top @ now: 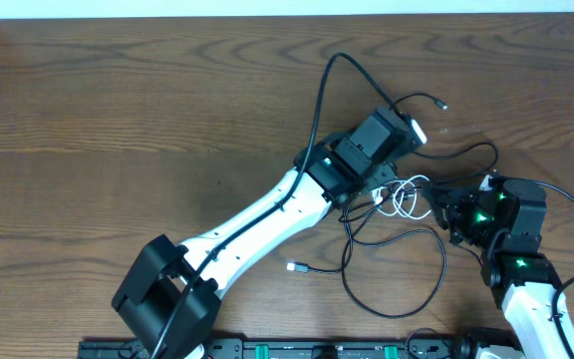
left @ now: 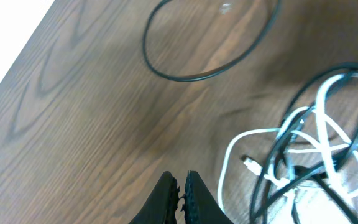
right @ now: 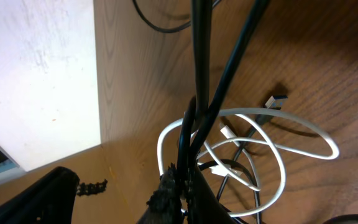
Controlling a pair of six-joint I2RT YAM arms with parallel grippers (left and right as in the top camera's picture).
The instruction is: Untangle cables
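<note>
The cables lie knotted between my two arms: a white cable [top: 405, 194] coiled through thin black cables [top: 444, 264]. My left gripper [top: 414, 132] is above the knot in the overhead view. In the left wrist view it [left: 180, 186] is shut over bare wood with nothing between its fingers, and the white cable [left: 316, 118] and black strands lie to its right. My right gripper [top: 448, 204] sits at the knot's right side. In the right wrist view it [right: 182, 180] is shut on black cables [right: 197, 62] that run up from its jaws, with the white cable [right: 160, 149] looped around them.
One black cable arcs toward the table's far edge and ends in a plug [top: 441, 105]; its curve [left: 191, 79] lies ahead of the left fingers. A silver plug [top: 295, 266] rests on the wood near the left arm. The table's far edge [top: 267, 18] borders white.
</note>
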